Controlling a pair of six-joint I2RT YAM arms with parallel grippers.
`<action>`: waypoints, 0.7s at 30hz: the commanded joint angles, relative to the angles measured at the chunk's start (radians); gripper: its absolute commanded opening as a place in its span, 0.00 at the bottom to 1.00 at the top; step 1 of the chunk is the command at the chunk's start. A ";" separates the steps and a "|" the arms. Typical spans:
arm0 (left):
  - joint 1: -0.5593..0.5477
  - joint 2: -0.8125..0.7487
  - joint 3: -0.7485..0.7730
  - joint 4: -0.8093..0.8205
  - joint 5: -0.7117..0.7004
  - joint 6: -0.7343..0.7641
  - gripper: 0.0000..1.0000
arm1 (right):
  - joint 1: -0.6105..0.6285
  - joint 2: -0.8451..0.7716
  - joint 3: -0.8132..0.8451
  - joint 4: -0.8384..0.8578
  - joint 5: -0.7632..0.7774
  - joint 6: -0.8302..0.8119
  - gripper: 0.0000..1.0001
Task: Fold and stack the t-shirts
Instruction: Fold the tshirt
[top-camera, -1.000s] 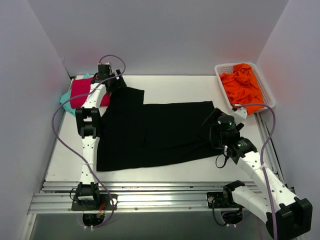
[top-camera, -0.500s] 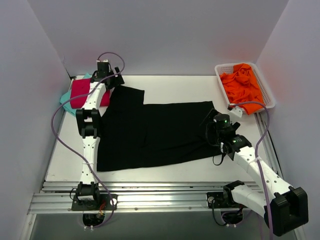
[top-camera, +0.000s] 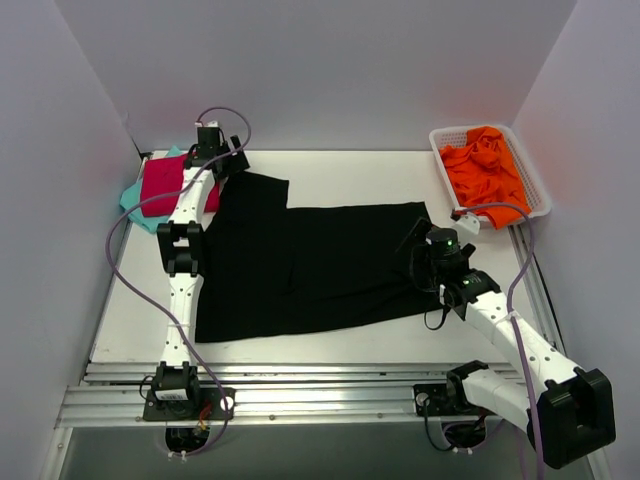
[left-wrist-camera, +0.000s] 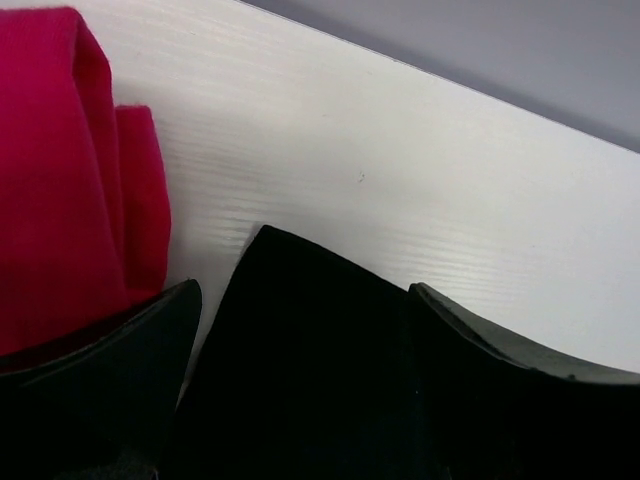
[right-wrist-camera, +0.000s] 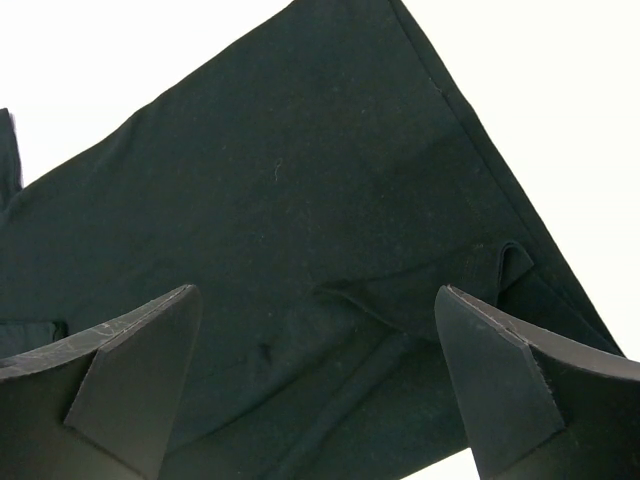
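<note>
The black shirt (top-camera: 310, 265) lies spread flat across the middle of the table (top-camera: 340, 180), with one sleeve reaching up toward the far left corner. Over there the pink shirt (top-camera: 160, 185) sits folded on the teal shirt (top-camera: 131, 207), just beside that sleeve.

The left gripper (top-camera: 232, 165) hangs over the sleeve tip, and the overhead view is too small to show how its jaws stand. The left wrist view settles it: the left gripper (left-wrist-camera: 300, 290) is spread wide, with a sharp corner of the black shirt (left-wrist-camera: 300, 350) right between the fingers (left-wrist-camera: 110, 390) and nothing pinched. The pink shirt (left-wrist-camera: 60, 180) fills the left edge there, cut off by the frame. No teal shows in this view.

On the other side, the right gripper (top-camera: 420, 243) is at the shirt's right edge, where the arm itself covers the cloth. From the right wrist, the right gripper (right-wrist-camera: 315, 290) is also wide open over the black shirt (right-wrist-camera: 300, 150). A small tucked fold (right-wrist-camera: 505, 265) along the edge shows only in this view. Whether the fingertips touch the fabric, I cannot tell.

At the far right a white basket (top-camera: 444, 165) holds crumpled orange cloth (top-camera: 485, 170), seen only from overhead.
</note>
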 joint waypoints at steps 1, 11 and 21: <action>-0.006 -0.008 -0.014 -0.044 -0.014 -0.008 0.94 | -0.016 -0.023 -0.001 0.019 -0.016 -0.022 0.99; -0.046 0.037 0.043 -0.073 0.036 0.027 0.61 | -0.080 -0.063 -0.010 0.011 -0.082 -0.043 0.99; -0.046 0.041 0.049 -0.076 0.052 0.031 0.04 | -0.122 -0.041 -0.016 0.032 -0.128 -0.049 0.99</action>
